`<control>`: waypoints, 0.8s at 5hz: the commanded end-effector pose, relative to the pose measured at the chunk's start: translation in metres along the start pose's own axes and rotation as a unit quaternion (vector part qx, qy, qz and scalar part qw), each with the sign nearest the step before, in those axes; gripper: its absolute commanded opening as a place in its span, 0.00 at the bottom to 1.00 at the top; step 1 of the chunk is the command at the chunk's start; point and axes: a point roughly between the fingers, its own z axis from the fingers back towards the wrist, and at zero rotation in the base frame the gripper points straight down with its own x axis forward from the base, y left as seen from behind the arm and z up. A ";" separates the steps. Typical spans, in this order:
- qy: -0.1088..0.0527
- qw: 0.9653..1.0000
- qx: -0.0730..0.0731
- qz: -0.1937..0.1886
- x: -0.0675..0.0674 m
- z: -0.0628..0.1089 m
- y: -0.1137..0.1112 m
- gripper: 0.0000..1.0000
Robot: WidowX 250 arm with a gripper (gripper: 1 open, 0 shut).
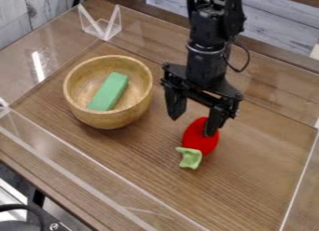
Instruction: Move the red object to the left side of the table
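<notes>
Red, rounded toy fruit with a light green leafy stem [200, 142] is seen right of centre on the brown wood-grain tabletop [115, 165], its stem end pointed toward the bottom of the view. Above it, the black robot gripper [196, 111] is lowered, its fingers spread wide. The upper end of the fruit is overlapped in the view by the finger on the right; whether it is touched cannot be told. Nothing appears to be held. To the left, a round, light wooden bowl [86, 117] is placed, with a green rectangular block [110, 91] contained in it. As judged from this, only the approach is well advanced: the fruit is neither gripped nor lifted, and the left side is not reached. Still to be done are the settling of the fingers around the fruit, the closing, the lift, the carry leftward and the release. On that path, the bowl would need to be avoided or cleared.
</notes>
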 end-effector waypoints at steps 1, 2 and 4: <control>-0.033 0.999 0.000 -0.001 0.005 0.020 0.002 1.00; -0.035 0.999 -0.001 0.026 0.005 0.012 0.008 1.00; -0.035 0.998 -0.002 0.051 0.000 -0.006 0.009 1.00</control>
